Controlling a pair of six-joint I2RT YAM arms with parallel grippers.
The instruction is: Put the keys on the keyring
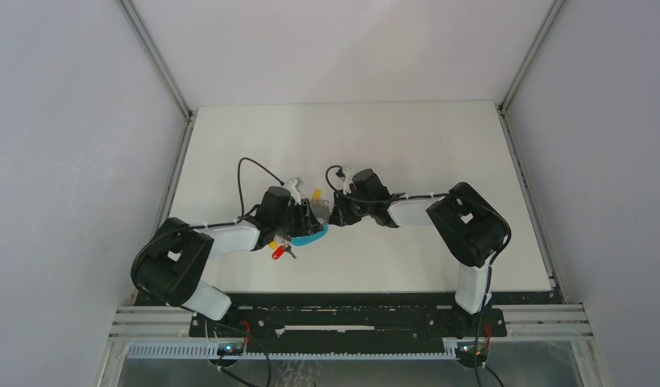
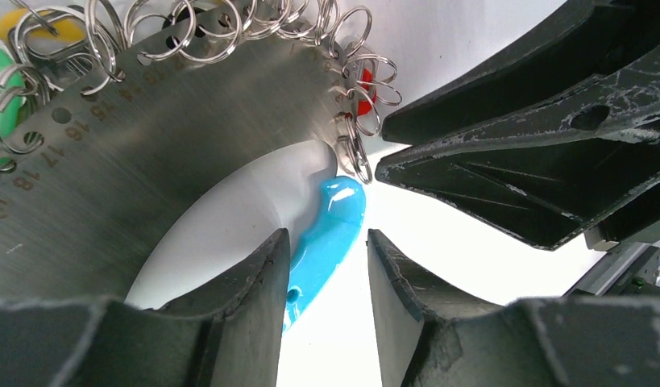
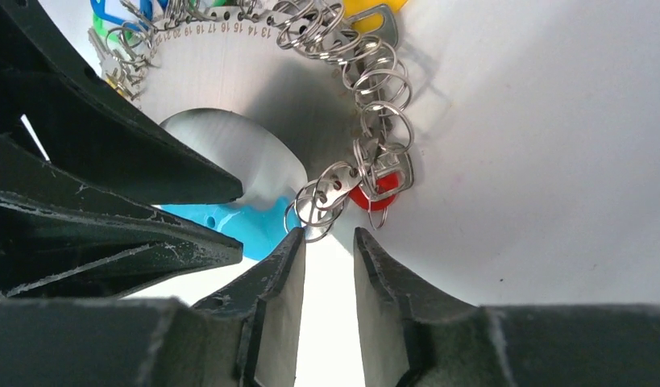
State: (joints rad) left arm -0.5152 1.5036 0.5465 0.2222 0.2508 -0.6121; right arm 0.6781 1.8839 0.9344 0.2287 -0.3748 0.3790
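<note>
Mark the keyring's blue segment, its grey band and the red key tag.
blue segment (image 2: 330, 234): left wrist view, middle of the turquoise piece.
grey band (image 2: 189, 145): left wrist view, bare brushed metal face.
red key tag (image 3: 368, 199): right wrist view, its lower rim.

One keyring, two grippers, keys in four colours.
We count one keyring (image 2: 133, 153), two grippers, left (image 2: 326, 238) and right (image 3: 329, 232), with two fingers each, and keys (image 3: 373, 196) in four colours: blue and green at eleven o'clock, yellow at one, red at four.
</note>
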